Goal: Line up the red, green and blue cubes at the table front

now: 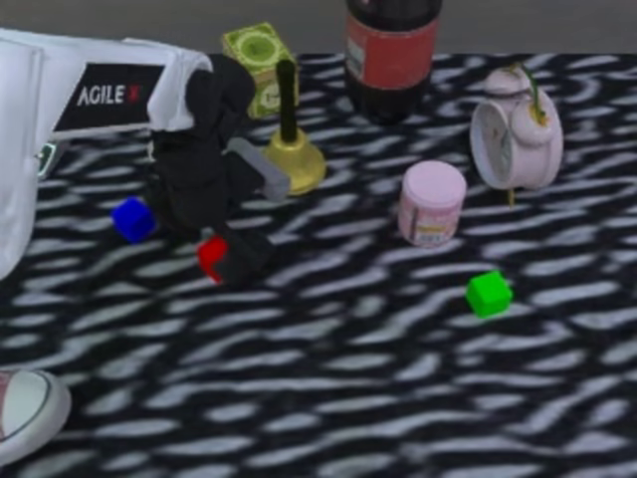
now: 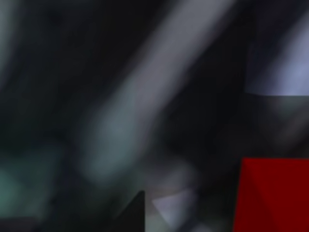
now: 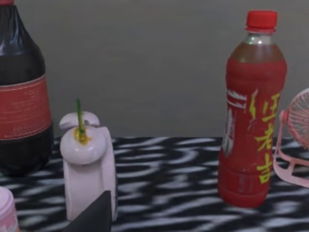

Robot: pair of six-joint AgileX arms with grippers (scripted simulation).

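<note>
My left gripper (image 1: pixel 227 261) is down on the table at the left-middle, right at the red cube (image 1: pixel 210 256). In the left wrist view the red cube (image 2: pixel 273 195) fills one side, apart from the one dark fingertip (image 2: pixel 136 212) that shows; the gripper is open. The blue cube (image 1: pixel 132 219) sits just left of the arm. Alone at the right-middle rests the green cube (image 1: pixel 489 294). My right gripper (image 3: pixel 104 220) is outside the top view, parked low and facing the back of the table.
A brass bell (image 1: pixel 291 149), yellow-green box (image 1: pixel 259 52), dark bottle (image 1: pixel 390 55), pink jar (image 1: pixel 432 202) and pink alarm clock (image 1: pixel 518 129) stand along the back. A sneaker (image 1: pixel 25 410) lies front left. A red tea bottle (image 3: pixel 251 111) and a pink fan (image 3: pixel 295 140) show in the right wrist view.
</note>
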